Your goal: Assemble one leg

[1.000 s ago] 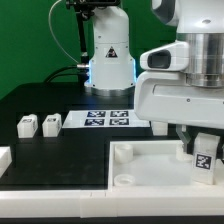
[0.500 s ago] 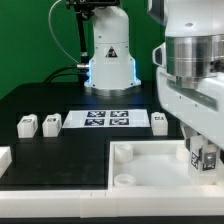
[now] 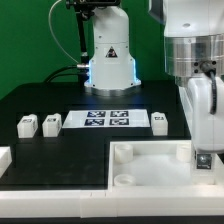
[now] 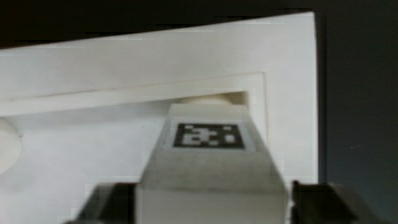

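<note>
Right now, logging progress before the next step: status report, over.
Gripper shut on the leg, down at the tray corner. Three spare legs on table. Nothing in the way.

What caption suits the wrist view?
Gripper holding a small white tagged plastic leg block over the large white square tray.

The exterior view looks across the black table from low and close, facing the arm's base (the arm looms large). The wrist view looks straight past the pincer, very near. Both show the white tray.
</note>
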`<move>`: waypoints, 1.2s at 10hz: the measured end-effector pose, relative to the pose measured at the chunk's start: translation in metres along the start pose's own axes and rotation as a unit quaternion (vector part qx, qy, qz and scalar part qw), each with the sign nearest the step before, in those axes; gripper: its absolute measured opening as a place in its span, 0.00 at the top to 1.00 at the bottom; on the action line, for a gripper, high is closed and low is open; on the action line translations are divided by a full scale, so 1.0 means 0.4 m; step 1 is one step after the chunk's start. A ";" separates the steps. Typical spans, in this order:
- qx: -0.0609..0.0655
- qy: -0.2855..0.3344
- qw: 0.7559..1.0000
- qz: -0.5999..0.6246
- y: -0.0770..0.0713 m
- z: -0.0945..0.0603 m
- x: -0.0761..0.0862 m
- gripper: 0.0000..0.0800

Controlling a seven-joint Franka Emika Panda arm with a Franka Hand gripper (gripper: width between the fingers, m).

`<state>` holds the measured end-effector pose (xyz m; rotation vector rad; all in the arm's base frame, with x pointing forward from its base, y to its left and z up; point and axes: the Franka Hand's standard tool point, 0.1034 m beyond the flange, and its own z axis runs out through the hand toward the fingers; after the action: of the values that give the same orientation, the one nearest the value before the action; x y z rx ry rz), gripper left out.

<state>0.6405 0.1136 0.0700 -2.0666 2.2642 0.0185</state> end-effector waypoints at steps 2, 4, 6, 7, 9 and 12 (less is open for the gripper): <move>0.029 0.004 0.981 -0.191 -0.016 -0.016 -0.007 0.24; 0.053 0.014 0.948 -0.314 -0.018 -0.006 -0.013 0.19; 0.052 0.021 0.910 -0.410 -0.020 -0.006 -0.010 0.19; 0.050 0.023 0.887 -0.459 -0.019 -0.005 -0.010 0.19; 0.039 0.039 0.779 -0.625 -0.019 -0.008 -0.012 0.19; 0.031 0.048 0.670 -0.741 -0.009 0.004 0.006 0.19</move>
<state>0.6441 0.1112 0.0685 -3.1009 -0.0084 -0.2455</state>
